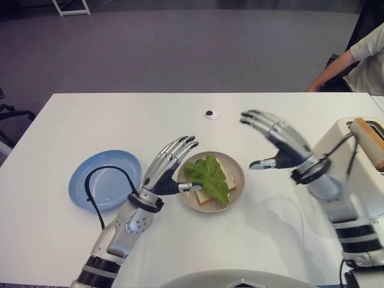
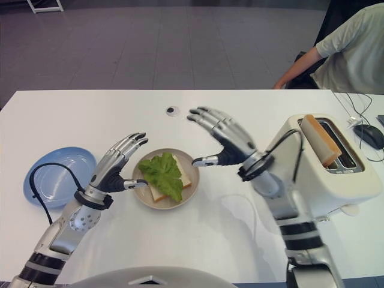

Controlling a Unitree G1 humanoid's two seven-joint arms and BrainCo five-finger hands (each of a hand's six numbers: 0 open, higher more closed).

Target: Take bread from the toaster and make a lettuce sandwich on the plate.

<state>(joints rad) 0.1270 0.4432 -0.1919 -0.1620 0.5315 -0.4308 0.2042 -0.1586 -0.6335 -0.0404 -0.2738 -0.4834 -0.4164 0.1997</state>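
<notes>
Two hands hang open above the white table (image 1: 72,120), and neither holds anything. The left hand (image 1: 170,168) has its fingers straight. Its thumb reaches over the left edge of a tan plate (image 1: 239,179) that lies just to its right. On that plate a slice of bread (image 2: 186,175) lies flat with a lettuce leaf (image 1: 210,174) on top. The right hand (image 1: 275,144), fingers spread, is raised just right of the plate, its thumb pointing toward it. A toaster (image 2: 342,186) stands right of this hand, beside its forearm, with a second slice (image 2: 320,140) sticking up from a slot. A blue plate (image 1: 111,193) lies left of the left hand, with a black cable (image 1: 88,187) looped over it.
</notes>
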